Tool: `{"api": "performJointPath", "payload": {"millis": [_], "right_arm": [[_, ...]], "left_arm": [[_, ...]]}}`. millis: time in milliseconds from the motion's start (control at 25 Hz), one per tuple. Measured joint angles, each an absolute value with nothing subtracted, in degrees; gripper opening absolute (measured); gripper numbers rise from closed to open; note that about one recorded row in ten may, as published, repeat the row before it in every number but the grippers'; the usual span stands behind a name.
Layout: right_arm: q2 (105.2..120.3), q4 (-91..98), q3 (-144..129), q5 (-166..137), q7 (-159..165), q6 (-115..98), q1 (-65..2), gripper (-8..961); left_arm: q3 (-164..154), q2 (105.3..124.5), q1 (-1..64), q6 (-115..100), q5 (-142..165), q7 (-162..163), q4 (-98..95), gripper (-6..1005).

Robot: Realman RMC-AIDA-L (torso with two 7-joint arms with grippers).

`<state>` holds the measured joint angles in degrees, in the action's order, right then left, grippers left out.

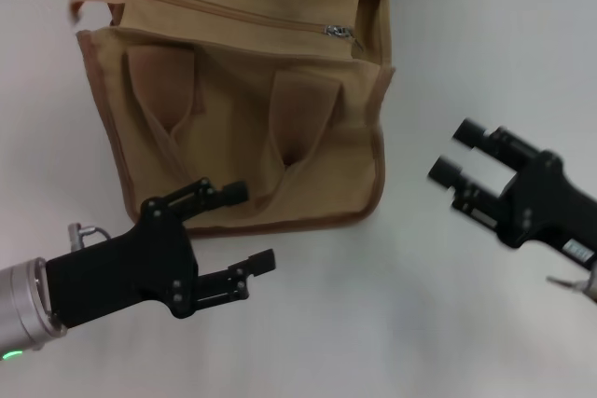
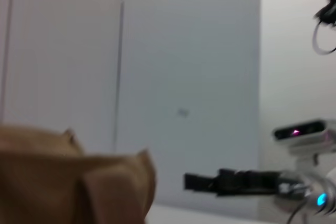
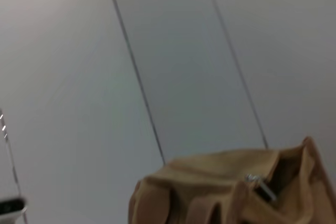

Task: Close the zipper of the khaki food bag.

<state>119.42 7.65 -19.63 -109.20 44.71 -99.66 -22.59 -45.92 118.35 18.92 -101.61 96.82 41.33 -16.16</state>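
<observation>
I have the khaki food bag [image 1: 244, 104] standing on the white table [image 1: 392, 305], toward the far edge and nearer the far left corner than the right. Its front panel faces me, with one fabric handle [image 1: 163, 90] drooping in a loop against it. Darker brown trim runs around the panel's edges.

The zipper [image 1: 233, 14] crosses the bag's top panel from the left end toward the right. Its silver pull tab [image 1: 338, 32] sits near the right end of the line. In the right wrist view the pull tab [image 3: 261, 187] shows beside a dark gap at that end of the bag [image 3: 220, 190], so a short stretch there looks unzipped; I cannot tell how much.

My left gripper [image 1: 250, 228] is over the near left part of the table, just in front of the bag's lower front edge. Its jaws stand apart with nothing between them; the farther fingertip lies close to the bag's bottom trim, and I cannot tell whether it touches.

My right gripper [image 1: 454, 152] is over the right side of the table, well apart from the bag. Its jaws are spread and empty, pointed toward the bag's right side.

The left wrist view catches the bag's upper corner [image 2: 79, 182] up close and the right gripper [image 2: 199, 181] farther off.
</observation>
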Motion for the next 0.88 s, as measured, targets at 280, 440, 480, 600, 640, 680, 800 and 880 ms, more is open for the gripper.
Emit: {"api": "performJointPath", "payload": {"millis": [280,440,480,600,640,680,800,880], "right_arm": [[119.52,6.14,-31.78,-109.25,36.65,-94.84,-23.03,652],[119.59,4.49,-34.8,-109.26,35.57,-92.21,-23.52,657],[119.6,4.29,-34.81,-109.26,35.56,-91.96,-23.55,659],[119.61,4.16,-34.64,-109.23,35.54,-91.91,-23.52,667],[119.61,4.14,-34.54,-109.17,35.54,-91.94,-23.5,669],[119.63,4.12,-34.44,-109.12,35.5,-91.91,-23.47,672],[119.72,3.82,-34.85,-109.04,35.39,-91.45,-23.63,679],[119.72,3.07,-35.04,-109.11,35.32,-90.75,-24.05,686]], "left_arm": [[-46.22,118.55,17.52,-95.11,97.64,38.52,-16.32,798],[-46.31,118.56,17.52,-96.09,99.04,38.41,-16.32,798],[-46.34,118.56,17.54,-96.4,99.16,38.41,-16.33,798],[-46.37,118.56,17.55,-97.21,99.22,38.4,-16.48,798],[-46.38,118.57,17.53,-97.7,99.23,38.4,-16.6,798],[-46.38,118.57,17.53,-97.7,99.23,38.4,-16.6,798],[-46.41,118.51,17.47,-98.36,99.55,38.4,-16.76,798],[-46.41,118.51,17.47,-98.36,99.57,38.41,-16.76,798]]}}
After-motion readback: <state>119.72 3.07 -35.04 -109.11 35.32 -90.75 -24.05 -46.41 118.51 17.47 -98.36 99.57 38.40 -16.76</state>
